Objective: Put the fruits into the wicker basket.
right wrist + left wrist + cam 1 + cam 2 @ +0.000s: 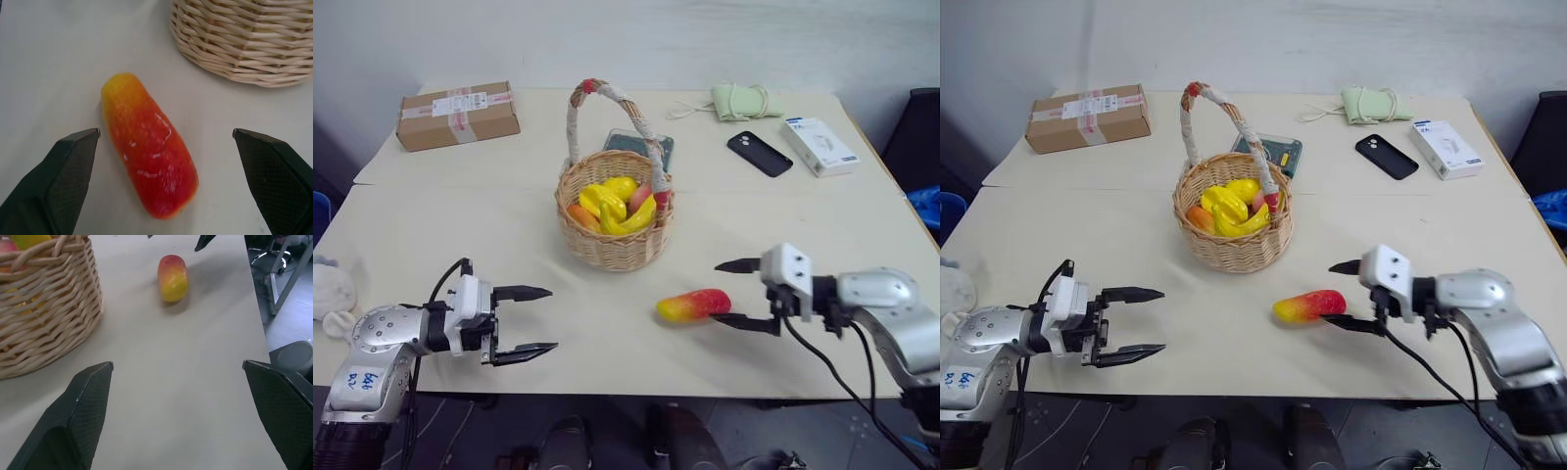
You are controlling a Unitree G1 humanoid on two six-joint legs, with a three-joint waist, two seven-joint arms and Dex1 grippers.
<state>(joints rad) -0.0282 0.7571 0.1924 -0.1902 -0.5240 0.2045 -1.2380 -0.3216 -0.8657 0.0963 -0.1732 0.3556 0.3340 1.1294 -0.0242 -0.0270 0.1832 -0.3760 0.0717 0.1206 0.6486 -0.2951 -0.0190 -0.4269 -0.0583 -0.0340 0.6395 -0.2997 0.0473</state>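
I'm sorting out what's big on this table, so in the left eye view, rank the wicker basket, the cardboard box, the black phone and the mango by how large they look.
1. wicker basket, handle included
2. cardboard box, though it lies farther back
3. mango and black phone: they look alike, and the mango lies nearer the camera, so I won't rank them.

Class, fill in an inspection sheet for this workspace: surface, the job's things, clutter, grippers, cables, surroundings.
Surface: pale table, two sections joined.
Job's things: wicker basket holds yellow, orange and pink fruits; mango lies on the table beside it.
Clutter: cardboard box, black phone, white box, green pouch, plush toy, a flat dark item behind the basket.
Grippers: left gripper open, empty; right gripper open, straddling the mango.
Cables: black cable under the right arm.
Surroundings: white wall.
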